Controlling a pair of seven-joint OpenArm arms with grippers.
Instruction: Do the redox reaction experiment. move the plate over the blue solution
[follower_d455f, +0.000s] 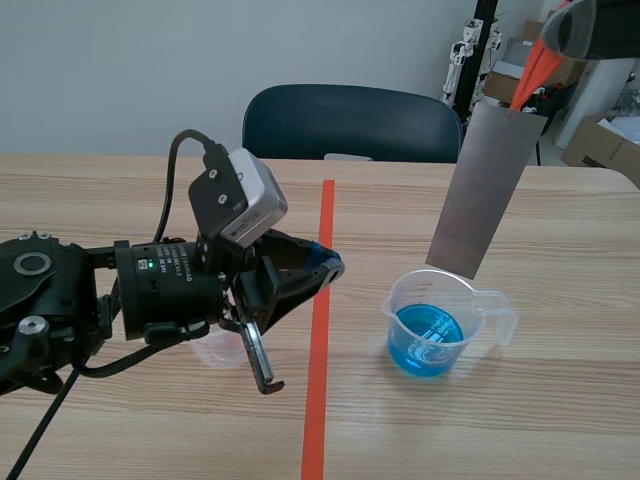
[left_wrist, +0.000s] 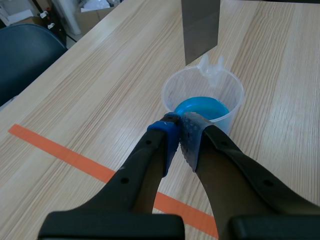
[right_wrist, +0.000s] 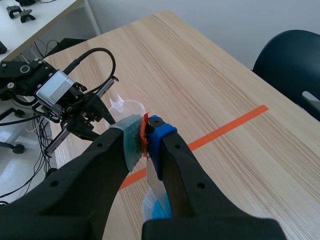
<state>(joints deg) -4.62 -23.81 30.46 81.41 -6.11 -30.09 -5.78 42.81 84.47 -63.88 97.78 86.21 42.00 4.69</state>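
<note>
The plate (follower_d455f: 488, 190) hangs on end, its lower edge just above the far rim of the clear beaker (follower_d455f: 440, 292), with open wood all around. Blue solution (follower_d455f: 425, 335) lies in the beaker's bottom. The right claw (right_wrist: 145, 136) is clenched on the plate's orange top end. The left claw (left_wrist: 179, 131) is closed on nothing, near the beaker. A tape line (follower_d455f: 320, 380) crosses the wooden worktop (follower_d455f: 560, 410), and a dark chair (follower_d455f: 350, 125) stands beyond.

Dark chair (follower_d455f: 350, 122) behind wooden table (follower_d455f: 560, 420); cardboard boxes (follower_d455f: 603, 140) far right.

plate (follower_d455f: 487, 190): grey metal strip, hanging tilted above cup (follower_d455f: 393, 315) | blue solution (follower_d455f: 426, 340): inside clear cup (spouted)
</note>
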